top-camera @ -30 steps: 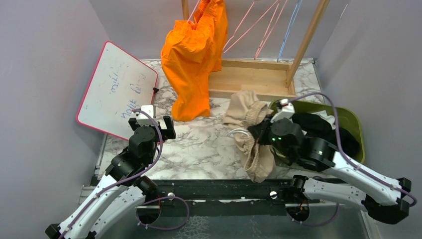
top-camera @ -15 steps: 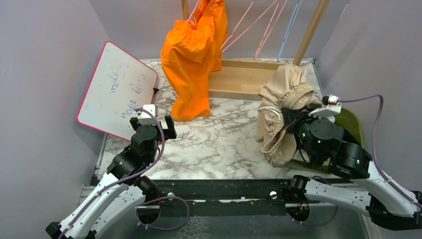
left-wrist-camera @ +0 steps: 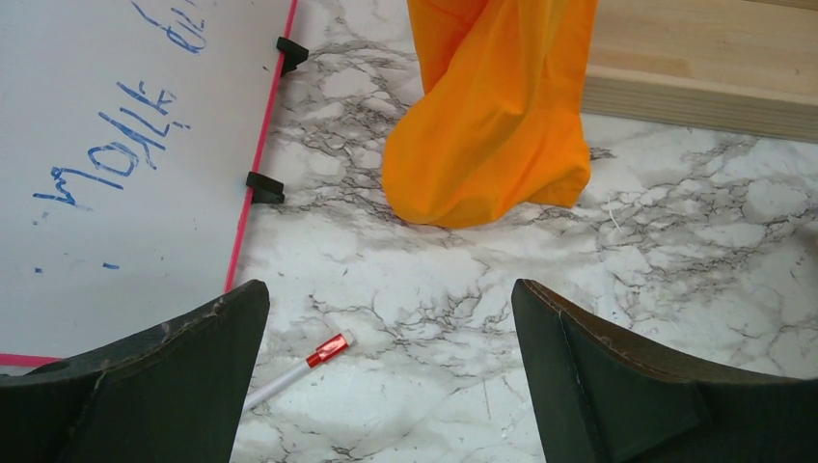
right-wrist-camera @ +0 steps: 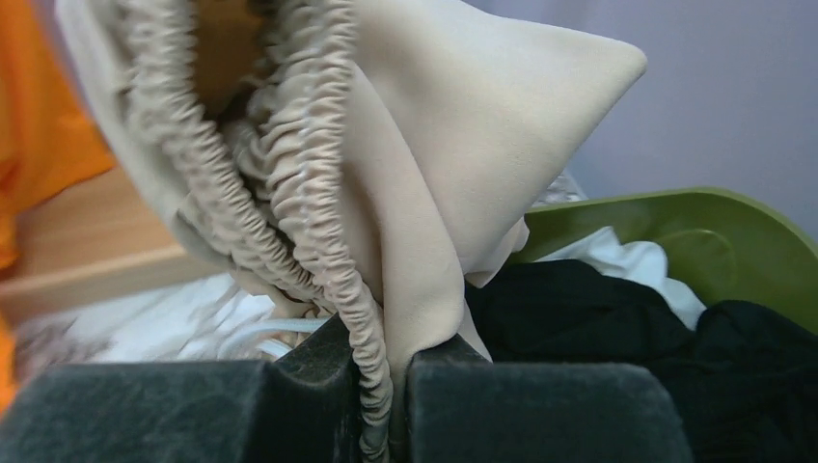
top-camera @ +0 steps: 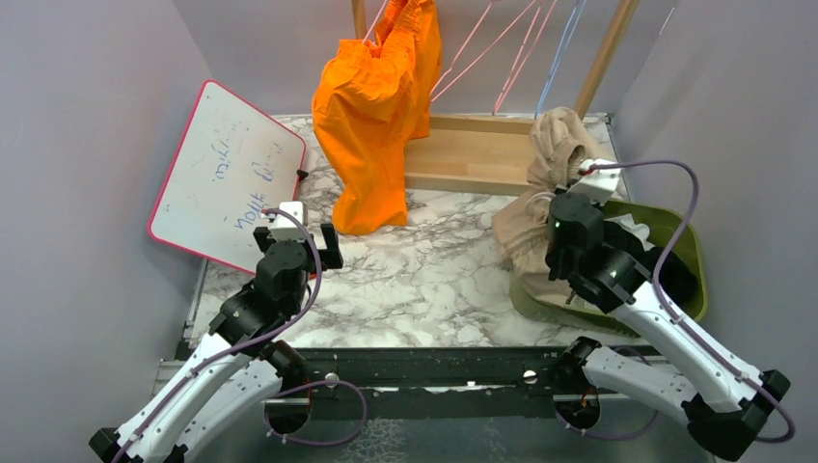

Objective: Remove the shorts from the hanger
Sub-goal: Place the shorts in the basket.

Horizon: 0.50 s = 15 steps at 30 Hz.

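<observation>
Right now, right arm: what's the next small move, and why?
Probably shift the tan shorts over the middle of the green bin, then open the right gripper. Its jaws are pinched on the elastic waist, the fabric hangs across the bin's rim, and black shorts and white shorts lie inside.

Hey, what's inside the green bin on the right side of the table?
Black shorts and white shorts lie in the green bin. The tan shorts, pinched in the right tool, hang over part of it, hiding whatever is beneath them.
</observation>
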Tool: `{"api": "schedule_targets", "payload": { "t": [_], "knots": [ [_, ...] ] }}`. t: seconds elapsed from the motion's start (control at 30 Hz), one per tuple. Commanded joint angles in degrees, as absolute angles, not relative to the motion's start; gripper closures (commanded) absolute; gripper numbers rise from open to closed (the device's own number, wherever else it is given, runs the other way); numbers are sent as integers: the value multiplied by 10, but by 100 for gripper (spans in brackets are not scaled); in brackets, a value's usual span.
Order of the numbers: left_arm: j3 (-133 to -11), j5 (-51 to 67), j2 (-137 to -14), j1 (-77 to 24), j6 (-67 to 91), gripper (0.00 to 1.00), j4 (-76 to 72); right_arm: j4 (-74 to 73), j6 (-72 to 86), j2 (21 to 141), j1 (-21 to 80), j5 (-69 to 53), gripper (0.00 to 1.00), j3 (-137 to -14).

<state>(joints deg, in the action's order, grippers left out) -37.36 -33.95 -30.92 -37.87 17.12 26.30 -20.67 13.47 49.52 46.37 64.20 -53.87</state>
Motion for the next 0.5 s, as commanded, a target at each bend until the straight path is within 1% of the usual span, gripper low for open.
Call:
{"api": "schedule_targets", "payload": {
  "t": [0.0,0.1,0.2,0.3,0.47],
  "knots": [
    [-371,-332,-316,-375,173,1,263,-235,199,512,317,537,99,-549],
    [-372,-330,-320,-375,172,1,263,-274,261,520,237,475,99,-544],
    [-370,-334,-312,-374,174,1,263,-300,309,490,205,459,99,-548],
    [-368,-335,-304,-374,174,1,264,-343,337,451,203,487,99,-577],
    [-369,-329,-306,-374,172,1,262,-448,366,385,204,596,99,-624]
  ]
}}
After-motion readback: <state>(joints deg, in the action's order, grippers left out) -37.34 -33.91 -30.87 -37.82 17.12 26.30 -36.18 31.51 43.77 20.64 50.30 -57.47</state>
